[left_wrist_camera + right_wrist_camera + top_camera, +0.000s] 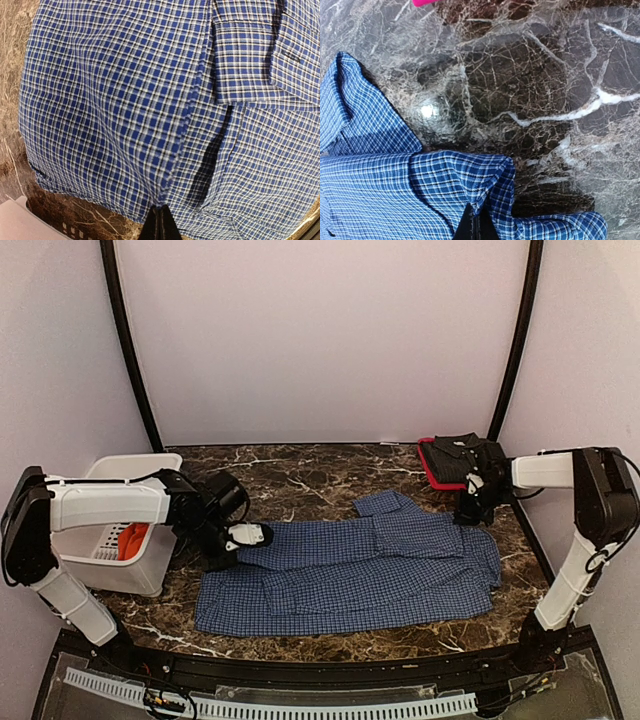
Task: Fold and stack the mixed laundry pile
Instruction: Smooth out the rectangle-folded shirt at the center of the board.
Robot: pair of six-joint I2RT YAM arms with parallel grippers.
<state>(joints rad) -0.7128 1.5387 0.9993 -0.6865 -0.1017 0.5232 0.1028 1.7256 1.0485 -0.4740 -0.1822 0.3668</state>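
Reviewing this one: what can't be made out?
Top view: orange garment, mostly hidden by the basket wall.
Top view: dark stack, piece count unclear; right arm overlaps it.
Wrist views: left tool and right tool cut off at the bottom edge; only shut tips on the checked shirt show.

The whole table [300, 475] is being taken in from high above its near edge, looked down on at a slant toward the back wall [320, 340], from well back. At the left wrist, the checked shirt [115, 100] is seen from very close, the frame nearly filled by it, with the left gripper [159, 225] just caught at the bottom edge. At the right wrist, the table is looked down on closely, the right gripper [475, 225] likewise at the bottom. Shirt and table are shared by all three views.
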